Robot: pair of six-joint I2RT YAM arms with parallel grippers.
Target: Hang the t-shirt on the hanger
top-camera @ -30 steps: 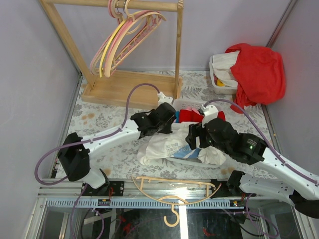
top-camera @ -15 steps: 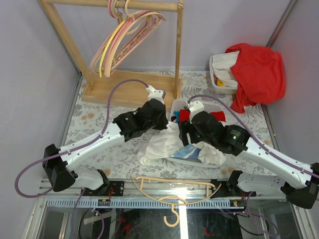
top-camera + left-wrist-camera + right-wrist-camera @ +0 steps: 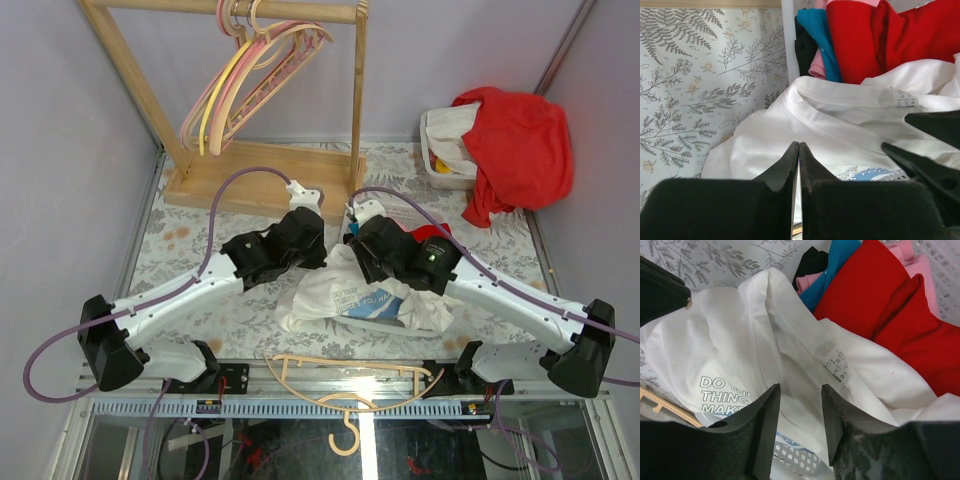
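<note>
The white t-shirt (image 3: 345,295) lies crumpled, half over a clear bin (image 3: 395,212) and half on the table, its printed side showing. The pale peach hanger (image 3: 345,385) lies flat at the table's front edge, apart from the shirt; one end shows in the right wrist view (image 3: 670,410). My left gripper (image 3: 798,146) is shut just above the t-shirt (image 3: 840,125), near the collar's left side, with no cloth showing between its fingers. My right gripper (image 3: 800,390) hangs open over the collar of the t-shirt (image 3: 740,350), close to the care label (image 3: 837,365), with nothing gripped.
Red clothes (image 3: 875,40), a blue cloth (image 3: 820,35) and pink cloth fill the bin behind the shirt. A wooden rack (image 3: 260,170) with pink and yellow hangers (image 3: 250,80) stands at the back left. A white basket under a big red garment (image 3: 515,140) sits back right.
Both wrists have moved left, the left one also up, and remain apart over the shirt's collar. The left gripper has shut and the right jaws have narrowed. The shirt and hanger have not moved.
</note>
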